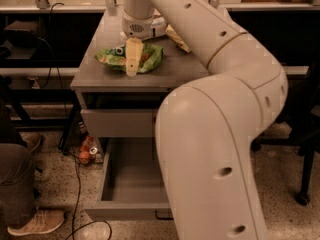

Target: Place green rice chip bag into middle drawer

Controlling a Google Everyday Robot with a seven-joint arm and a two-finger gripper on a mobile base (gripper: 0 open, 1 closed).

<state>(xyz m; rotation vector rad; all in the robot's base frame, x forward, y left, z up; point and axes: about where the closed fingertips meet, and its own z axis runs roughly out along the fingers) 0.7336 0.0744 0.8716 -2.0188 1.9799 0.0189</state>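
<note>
A dim indoor scene is shown, tinted a warm yellow-brown. Most of the light is caught by the robot arm (220, 134), whose pale shell is lit from above and in front, with a soft sheen on its curved casing. The gripper (132, 64), lowered over the green bag (150, 59) on the cabinet top (90, 79), is evenly lit. The open drawer (130, 179) is shaded inside, and deep shadow is gathered under the cabinet top. The floor (60, 184) is moderately lit. A washed-out bright band is seen along the upper edge.
</note>
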